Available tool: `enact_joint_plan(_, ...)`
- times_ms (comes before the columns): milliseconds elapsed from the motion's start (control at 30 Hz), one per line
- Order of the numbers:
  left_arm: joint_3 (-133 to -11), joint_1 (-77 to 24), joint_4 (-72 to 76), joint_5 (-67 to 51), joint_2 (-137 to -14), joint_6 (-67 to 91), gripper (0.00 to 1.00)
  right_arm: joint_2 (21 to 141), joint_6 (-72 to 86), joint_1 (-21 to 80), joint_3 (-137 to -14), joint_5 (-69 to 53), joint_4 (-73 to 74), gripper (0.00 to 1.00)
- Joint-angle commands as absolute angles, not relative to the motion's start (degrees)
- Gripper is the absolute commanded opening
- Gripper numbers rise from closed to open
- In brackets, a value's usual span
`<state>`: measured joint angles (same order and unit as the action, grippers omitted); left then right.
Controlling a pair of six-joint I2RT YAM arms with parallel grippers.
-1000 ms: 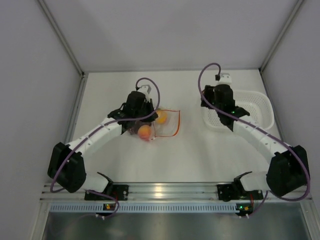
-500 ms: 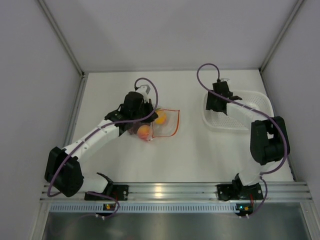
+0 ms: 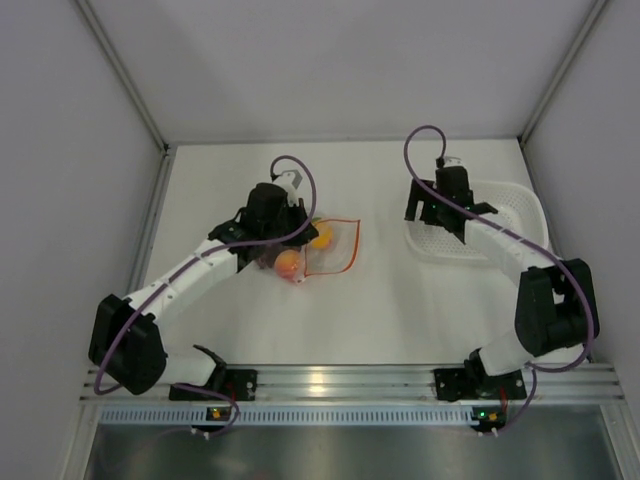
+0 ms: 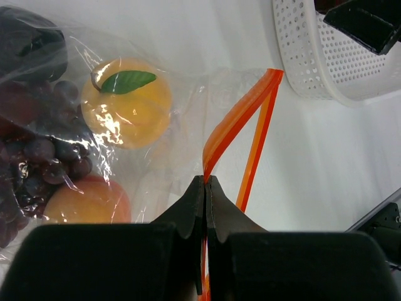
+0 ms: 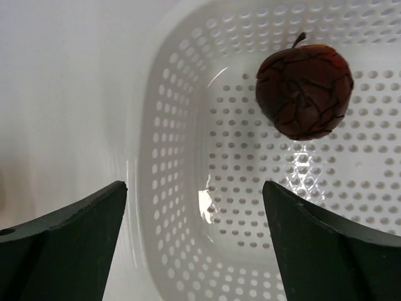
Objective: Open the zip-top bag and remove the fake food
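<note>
The clear zip-top bag (image 3: 338,247) lies at the table's middle, its orange zip strip (image 4: 241,122) parted into a V. My left gripper (image 4: 205,182) is shut on one side of that strip near the bag's corner. Inside the bag sit an orange-yellow round fruit (image 4: 128,103) with a green leaf, a peach (image 4: 88,200) and dark grapes (image 4: 37,144). Seen from above, the round fruit (image 3: 322,236) and peach (image 3: 289,264) lie beside the left gripper (image 3: 288,240). My right gripper (image 5: 194,185) hangs open over the left end of the basket, holding nothing.
A white perforated basket (image 3: 520,215) stands at the right rear, also showing in the left wrist view (image 4: 326,63). A dark red fake fruit (image 5: 304,91) lies on the basket's floor (image 5: 250,207). Grey walls close in the table on three sides.
The right gripper's jaws have spread wide over the basket and the right arm has shifted its pose above it. The left arm and the bag have barely moved.
</note>
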<state>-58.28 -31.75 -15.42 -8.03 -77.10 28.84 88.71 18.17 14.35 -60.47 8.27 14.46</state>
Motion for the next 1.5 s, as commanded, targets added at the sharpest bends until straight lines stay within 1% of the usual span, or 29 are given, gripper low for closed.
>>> enact_joint_plan(0,-59.4,-31.4,-13.2,-9.7,-74.6,29.4,0.00,81.5,20.7,14.7,-57.4,0.3,8.4,0.88)
enact_joint_plan(133,-60.0,-31.6,-13.1,-10.7,-74.2,30.8,0.00,75.1,18.6,22.2,-54.4,0.3,1.6,0.85)
enact_joint_plan(167,-60.1,-31.6,-13.1,-10.7,-74.3,31.0,0.00,72.7,17.9,26.1,-52.9,0.3,0.5,0.84)
enact_joint_plan(233,-60.5,-31.6,-13.1,-10.8,-74.2,31.3,0.00,71.0,17.3,30.0,-51.6,0.5,-3.3,0.82)
enact_joint_plan(300,-60.6,-31.7,-13.1,-10.7,-74.0,31.5,0.00,69.8,17.3,34.5,-49.9,-1.6,-8.0,0.75)
enact_joint_plan(467,-62.0,-33.0,-13.0,-11.4,-73.2,32.3,0.00,70.7,19.3,42.3,-47.3,-1.5,-15.8,0.63)
enact_joint_plan(567,-62.4,-34.0,-12.9,-10.9,-72.3,32.5,0.00,72.8,18.6,45.7,-48.3,-0.4,-17.1,0.60)
enact_joint_plan(600,-62.7,-34.3,-13.0,-10.8,-72.1,32.6,0.00,74.2,17.3,46.5,-48.9,2.4,-16.3,0.60)
enact_joint_plan(767,-62.8,-35.6,-13.0,-10.8,-70.6,32.9,0.00,78.4,15.3,49.5,-51.3,5.0,-14.2,0.58)
enact_joint_plan(933,-63.0,-36.1,-13.0,-12.1,-70.1,33.2,0.00,81.4,13.8,50.4,-51.6,9.1,-14.3,0.59)
enact_joint_plan(1133,-63.4,-37.2,-13.0,-12.8,-70.2,34.0,0.00,84.4,12.0,50.4,-49.2,12.2,-20.3,0.61)
enact_joint_plan(1233,-63.6,-37.5,-12.8,-14.0,-69.9,34.9,0.00,86.0,11.4,50.4,-47.6,12.2,-26.6,0.61)
enact_joint_plan(1467,-63.8,-38.4,-12.7,-13.9,-67.3,35.0,0.00,86.7,11.2,50.4,-48.5,12.4,-26.1,0.63)
